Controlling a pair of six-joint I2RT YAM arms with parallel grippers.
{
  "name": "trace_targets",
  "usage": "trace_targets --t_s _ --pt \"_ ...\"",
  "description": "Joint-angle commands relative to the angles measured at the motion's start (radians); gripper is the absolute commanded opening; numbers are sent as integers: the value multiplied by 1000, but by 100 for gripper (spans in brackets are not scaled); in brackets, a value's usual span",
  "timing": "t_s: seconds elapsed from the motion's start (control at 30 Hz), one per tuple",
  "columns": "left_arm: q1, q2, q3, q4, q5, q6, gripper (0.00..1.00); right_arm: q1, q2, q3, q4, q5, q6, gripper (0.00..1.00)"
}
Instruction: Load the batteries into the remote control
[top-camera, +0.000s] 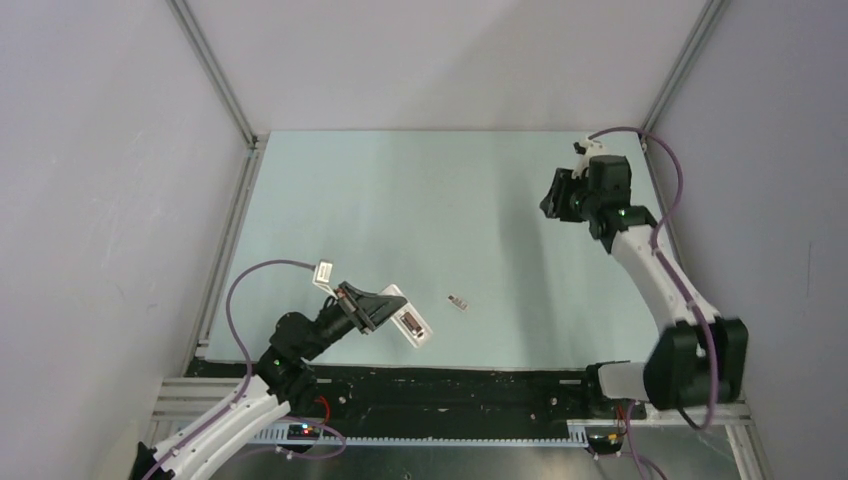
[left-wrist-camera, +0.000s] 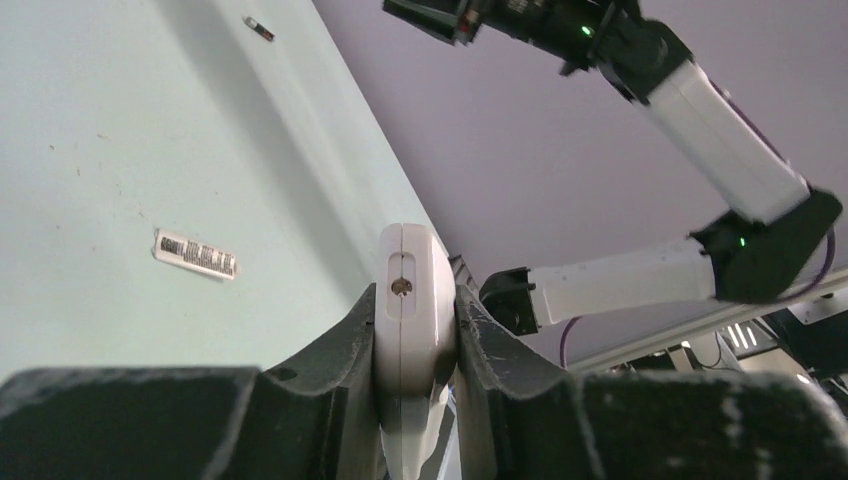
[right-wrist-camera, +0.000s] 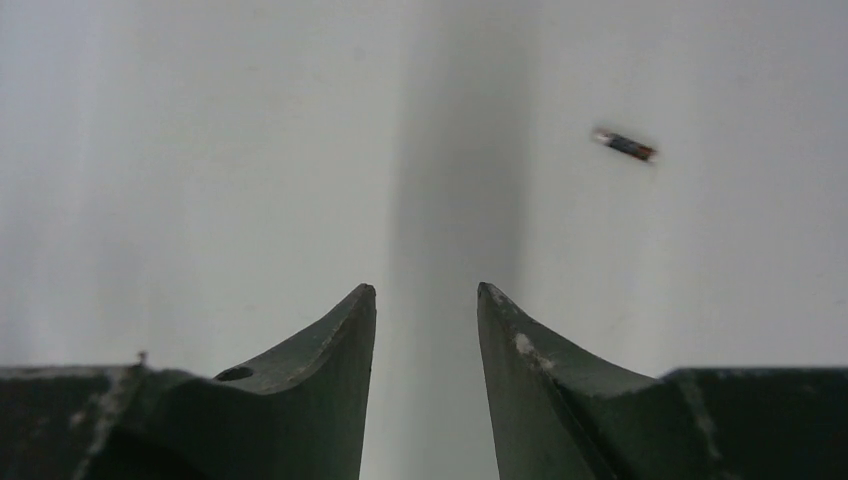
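At the table's (top-camera: 450, 200) seven o'clock, the left gripper (left-wrist-camera: 418, 310) is clamped on the remote control (top-camera: 412, 326). A battery (top-camera: 458, 302) lies far from it on the table, at its two o'clock. Also far off, at two o'clock, the right gripper (right-wrist-camera: 425, 290) hangs with jaws apart and nothing between them.

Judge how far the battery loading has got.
Done: the left end effector clamps the slim white rectangular remote control, something dark showing in its recess. In hand: nothing; the right end effector hangs open and empty. Left: a small dark cylindrical battery lies loose on the table.
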Motion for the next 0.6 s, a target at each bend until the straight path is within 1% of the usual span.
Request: trace_targets --t_s 0.0,0.03,0.13,0.17,0.23,0.43,0.57 --pt "-3 2 54 7 13 -20 0 -93 134 88 -30 -109 -266 48" --pt "-2 5 63 3 14 -19 0 -113 180 93 -3 -122 -323 49" --pt "-3 30 87 -7 27 -12 0 -161 269 131 39 -151 -414 51" --pt "-2 38 99 -12 29 -7 0 -196 318 144 47 -195 -452 52" --pt "-3 60 118 -18 37 3 0 -229 382 179 49 -262 -514 53" --pt "-2 123 148 -29 42 28 0 -248 544 252 86 -277 -662 55" --pt "-1 151 157 -31 38 43 0 -250 672 371 14 -275 -738 55"
